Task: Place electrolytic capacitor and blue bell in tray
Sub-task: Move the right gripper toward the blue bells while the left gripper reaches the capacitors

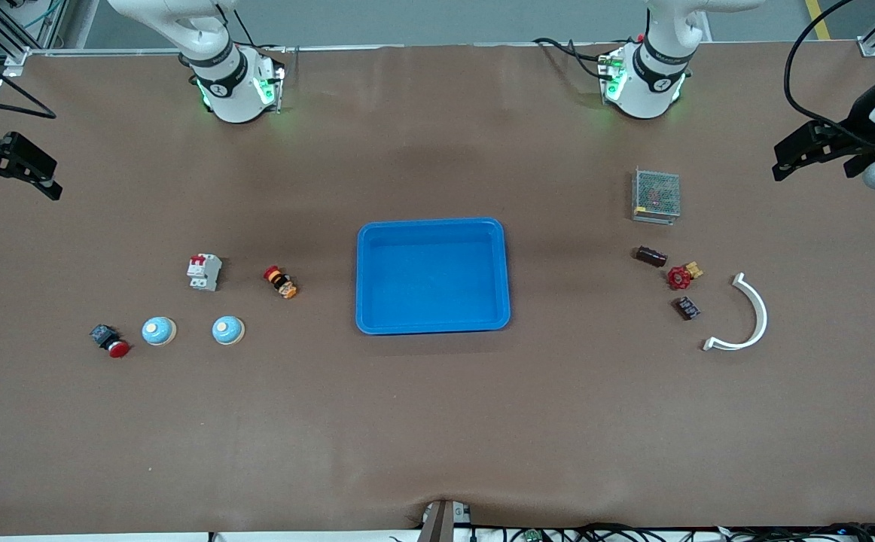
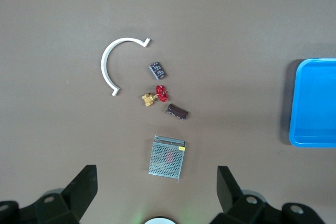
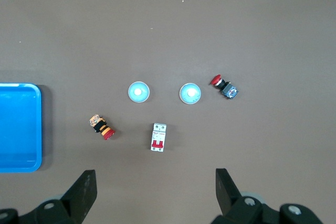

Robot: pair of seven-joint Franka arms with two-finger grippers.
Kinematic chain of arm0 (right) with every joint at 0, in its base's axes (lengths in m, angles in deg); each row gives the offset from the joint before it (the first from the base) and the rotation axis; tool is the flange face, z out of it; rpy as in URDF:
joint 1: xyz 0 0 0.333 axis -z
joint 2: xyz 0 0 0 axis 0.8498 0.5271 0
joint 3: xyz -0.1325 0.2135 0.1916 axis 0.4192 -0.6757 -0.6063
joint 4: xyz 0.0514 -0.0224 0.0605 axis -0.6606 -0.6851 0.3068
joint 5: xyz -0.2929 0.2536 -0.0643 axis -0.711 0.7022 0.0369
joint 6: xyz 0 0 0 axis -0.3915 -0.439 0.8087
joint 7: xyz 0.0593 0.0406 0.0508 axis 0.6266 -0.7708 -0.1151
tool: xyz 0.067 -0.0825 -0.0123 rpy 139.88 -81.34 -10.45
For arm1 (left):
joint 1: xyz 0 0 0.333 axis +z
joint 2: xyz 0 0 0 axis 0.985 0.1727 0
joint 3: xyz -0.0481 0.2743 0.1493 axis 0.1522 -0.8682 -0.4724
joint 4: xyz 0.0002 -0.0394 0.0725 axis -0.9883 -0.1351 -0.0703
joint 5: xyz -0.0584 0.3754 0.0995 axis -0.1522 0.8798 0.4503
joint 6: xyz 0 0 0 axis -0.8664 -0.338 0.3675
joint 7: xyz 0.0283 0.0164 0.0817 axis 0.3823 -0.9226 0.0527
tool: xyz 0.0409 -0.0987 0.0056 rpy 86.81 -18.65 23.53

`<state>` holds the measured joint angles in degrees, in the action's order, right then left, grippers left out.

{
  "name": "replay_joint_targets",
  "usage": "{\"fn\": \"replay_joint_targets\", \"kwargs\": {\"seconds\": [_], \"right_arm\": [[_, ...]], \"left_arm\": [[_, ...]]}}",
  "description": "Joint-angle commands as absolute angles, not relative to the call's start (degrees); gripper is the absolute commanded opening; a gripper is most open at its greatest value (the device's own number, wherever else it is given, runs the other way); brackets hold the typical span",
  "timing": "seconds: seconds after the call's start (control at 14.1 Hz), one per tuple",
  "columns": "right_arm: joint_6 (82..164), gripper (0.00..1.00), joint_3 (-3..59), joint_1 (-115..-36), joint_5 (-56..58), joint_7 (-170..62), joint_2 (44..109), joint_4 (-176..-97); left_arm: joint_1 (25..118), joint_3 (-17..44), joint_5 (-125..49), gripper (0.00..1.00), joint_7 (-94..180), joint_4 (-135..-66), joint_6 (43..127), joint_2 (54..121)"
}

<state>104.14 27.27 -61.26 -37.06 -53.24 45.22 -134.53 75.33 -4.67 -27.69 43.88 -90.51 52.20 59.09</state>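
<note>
No writing is legible on any part. The blue tray [image 1: 432, 275] sits mid-tabletop [image 1: 437, 421], holding nothing. Two blue bells [image 1: 227, 330] [image 1: 158, 331] lie toward the right arm's end; the dark cylindrical electrolytic capacitor [image 1: 650, 257] lies toward the left arm's end, near a grey mesh box [image 1: 656, 196]. The left gripper [image 2: 155, 192] and right gripper [image 3: 155, 192] both wait aloft with fingers spread, holding nothing.

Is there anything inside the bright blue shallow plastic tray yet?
No, the bright blue shallow plastic tray shows only its bare blue floor in the front view.
</note>
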Motion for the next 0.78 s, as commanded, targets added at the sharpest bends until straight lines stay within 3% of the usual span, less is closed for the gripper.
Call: {"fn": "replay_joint_targets", "kwargs": {"seconds": [0.0, 0.71], "right_arm": [[103.57, 1.00, 27.53, -62.32, -36.76, -53.29, 45.03, -134.47], [103.66, 1.00, 27.53, -63.28, -36.23, -53.38, 45.55, -134.29]], "left_arm": [[75.13, -4.40, -26.45, 1.00, 43.49, -89.76, 51.56, 59.00], [75.04, -1.94, -20.11, 1.00, 43.66, -89.50, 51.56, 59.61]]}}
